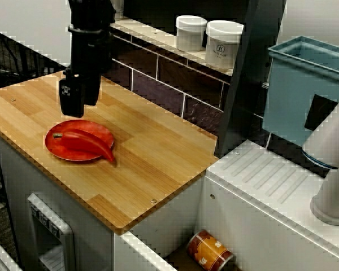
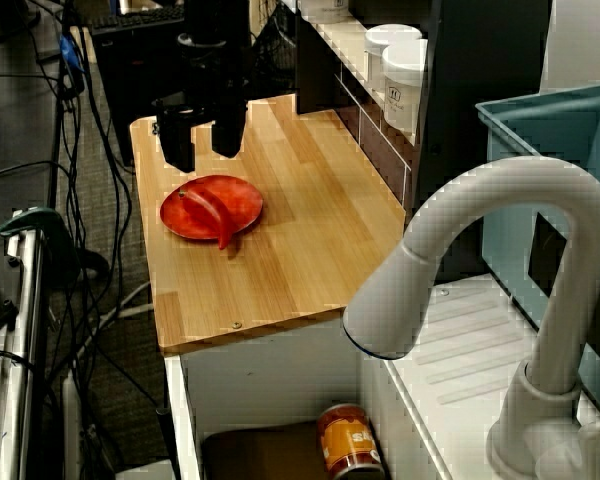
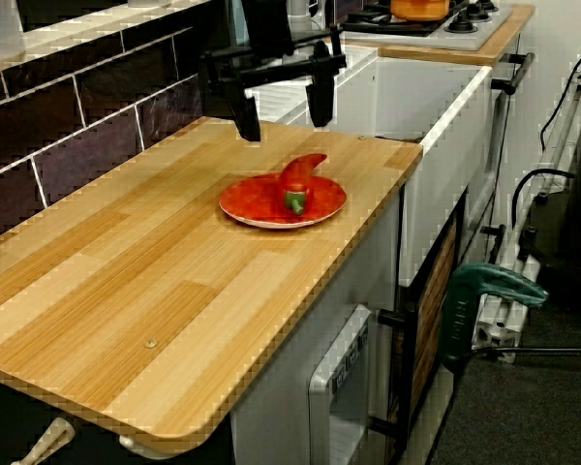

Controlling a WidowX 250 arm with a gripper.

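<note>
The gripper (image 3: 283, 124) hangs above the plate (image 3: 247, 201) with its two fingers spread wide and nothing between them; the view along the counter shows open air in the gap. Directly below it the pepper (image 3: 298, 180) lies across the plate, stem end toward the counter's edge, and touches neither finger. The plate rests on the wooden counter (image 1: 152, 152). Judging from this, the gripper stands lined up over the pepper, but no descent and no grasp are made; the pepper lies free. Behind the gripper, two jars (image 1: 191, 33) stand on the wall ledge. Well apart from it, past the counter's end, a can (image 1: 210, 251) lies low in the sink by the tap (image 2: 480, 230).
</note>
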